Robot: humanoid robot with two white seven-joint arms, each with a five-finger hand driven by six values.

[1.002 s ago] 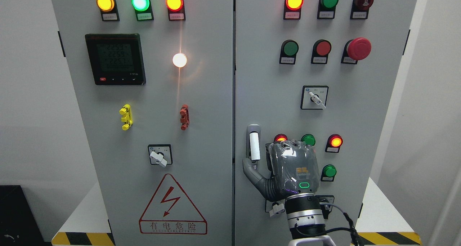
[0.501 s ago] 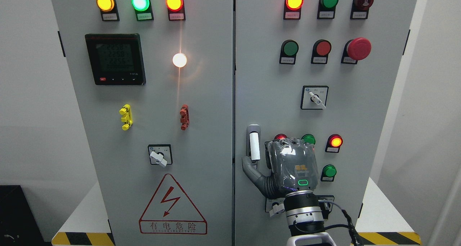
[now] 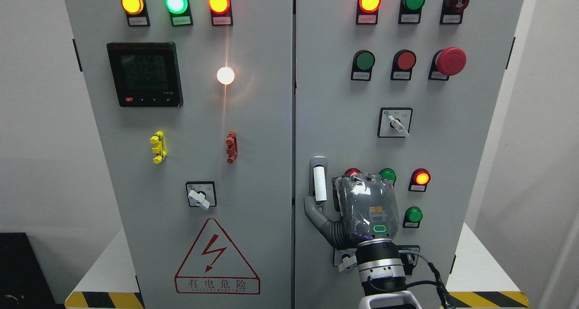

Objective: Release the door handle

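Grey two-door electrical cabinet (image 3: pixel 253 164), viewed front-on. Left door: top row of three lit lamps, yellow (image 3: pixel 132 3), green (image 3: pixel 176 2), orange-red (image 3: pixel 219 2); black digital meter (image 3: pixel 145 74) beneath; one bright white lamp (image 3: pixel 225 75) to its right; yellow clip (image 3: pixel 158 147) and red clip (image 3: pixel 231 147) at mid-height; rotary selector (image 3: pixel 200 194) lower down; triangular red warning sign (image 3: pixel 217 258) with lightning bolt at the bottom. Right door: vertical door handle (image 3: pixel 319 178) with white grip, set at the door's left edge, at mid-height. Right hand (image 3: pixel 357 209), its arm entering from the bottom edge right of centre, back of the palm toward the camera, sits just beside the handle on its right; the thumb reaches left to the handle's lower end, appearing to touch it; the remaining fingers are hidden behind the palm, so whether the hand is clamped cannot be told. Further right: lit red lamp (image 3: pixel 369 1), green button (image 3: pixel 414 0), red mushroom stop button (image 3: pixel 450 61), upper selector switch (image 3: pixel 395 122), small orange lamp (image 3: pixel 421 178).
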